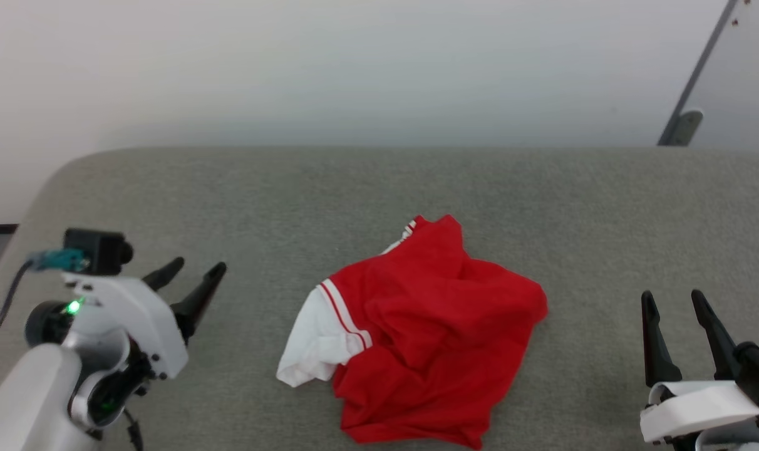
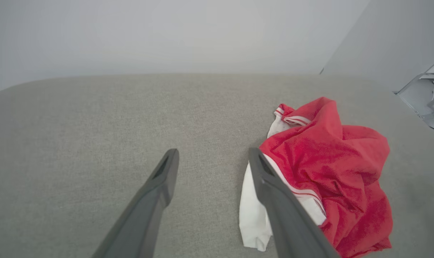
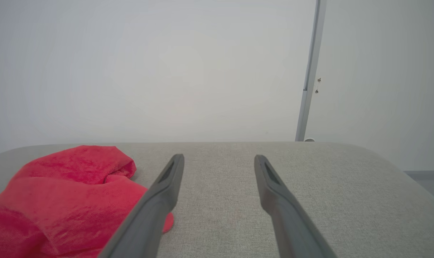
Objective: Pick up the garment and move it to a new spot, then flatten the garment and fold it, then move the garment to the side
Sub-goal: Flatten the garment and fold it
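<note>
Grey fabric-covered surface (image 1: 379, 188) with rounded corners, set against a plain pale wall (image 1: 354, 62); a slanted metal post (image 1: 699, 69) stands at the far right. The garment (image 1: 429, 326) lies crumpled between the two grippers, to the right of the left gripper (image 1: 198, 266) and to the left of the right gripper (image 1: 672, 294), apart from both. Each gripper has its fingers spread wide, holds nothing and touches nothing. The left wrist view looks past the left gripper (image 2: 213, 152) to the garment (image 2: 331, 161), with its white sleeve (image 2: 251, 222) nearest the fingers and striped trim (image 2: 292, 120) at the far edge. The right wrist view, past the right gripper (image 3: 220, 157), gives the garment (image 3: 70, 193) as plain red folds beside its left finger, with the post (image 3: 310, 71) upright beyond.
</note>
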Motion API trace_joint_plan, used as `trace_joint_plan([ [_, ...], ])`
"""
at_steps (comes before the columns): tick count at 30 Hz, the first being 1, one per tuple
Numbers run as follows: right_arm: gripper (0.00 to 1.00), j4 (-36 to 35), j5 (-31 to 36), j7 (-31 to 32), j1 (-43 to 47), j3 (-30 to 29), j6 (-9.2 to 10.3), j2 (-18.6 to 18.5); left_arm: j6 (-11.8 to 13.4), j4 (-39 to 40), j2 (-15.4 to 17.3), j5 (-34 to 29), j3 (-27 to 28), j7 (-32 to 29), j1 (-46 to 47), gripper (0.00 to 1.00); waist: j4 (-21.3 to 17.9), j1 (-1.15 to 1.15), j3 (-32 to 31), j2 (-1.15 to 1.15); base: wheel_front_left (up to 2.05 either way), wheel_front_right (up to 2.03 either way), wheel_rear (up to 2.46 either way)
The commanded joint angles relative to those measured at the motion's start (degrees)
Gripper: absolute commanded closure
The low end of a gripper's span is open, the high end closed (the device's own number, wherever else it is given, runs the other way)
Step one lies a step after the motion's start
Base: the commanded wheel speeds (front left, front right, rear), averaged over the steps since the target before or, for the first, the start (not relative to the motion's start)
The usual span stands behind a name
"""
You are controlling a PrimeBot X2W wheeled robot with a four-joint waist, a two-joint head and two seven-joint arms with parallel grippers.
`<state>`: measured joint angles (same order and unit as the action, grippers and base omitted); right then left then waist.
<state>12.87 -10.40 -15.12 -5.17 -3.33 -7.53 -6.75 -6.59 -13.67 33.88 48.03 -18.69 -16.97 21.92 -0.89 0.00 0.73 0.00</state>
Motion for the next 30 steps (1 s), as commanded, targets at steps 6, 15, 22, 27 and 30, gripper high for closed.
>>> trace_joint_plan([
  [6, 0.0, -0.78, 0.33, -0.04, -2.15, 0.06, 0.08, 1.0, 0.25, -2.67, -1.22, 2.48, -3.24, -9.61, 4.73, 0.0, -4.76, 0.0, 4.44, 0.0, 0.0, 0.0, 0.0],
  [15, 0.0, -1.86, 0.42, -0.04, -2.85, 0.06, 0.08, 1.81, 3.09, -6.57, -2.04, 3.95, -7.11, -20.95, 6.59, 0.0, -8.18, 0.0, 6.78, 0.0, 0.0, 0.0, 0.0],
  [22, 0.0, -2.01, 0.5, -0.04, -2.96, -0.05, 0.08, 2.26, 5.09, -8.51, -2.74, 4.83, -8.31, -24.92, 5.74, 0.0, -9.09, 0.0, 7.25, 0.0, 0.0, 0.0, 0.0],
  [27, 0.0, -1.77, 0.57, -0.04, -3.01, -0.01, 0.08, 2.39, 4.08, -12.17, -2.86, 4.03, -8.96, -24.02, 5.72, 0.0, -9.34, 0.0, 7.18, 0.0, 0.0, 0.0, 0.0],
  [30, 0.0, -1.81, 0.73, -0.04, -2.97, 0.1, 0.08, 2.48, 3.53, -15.68, -3.69, 4.38, -9.34, -23.52, 5.78, 0.0, -9.36, 0.0, 7.02, 0.0, 0.0, 0.0, 0.0],
])
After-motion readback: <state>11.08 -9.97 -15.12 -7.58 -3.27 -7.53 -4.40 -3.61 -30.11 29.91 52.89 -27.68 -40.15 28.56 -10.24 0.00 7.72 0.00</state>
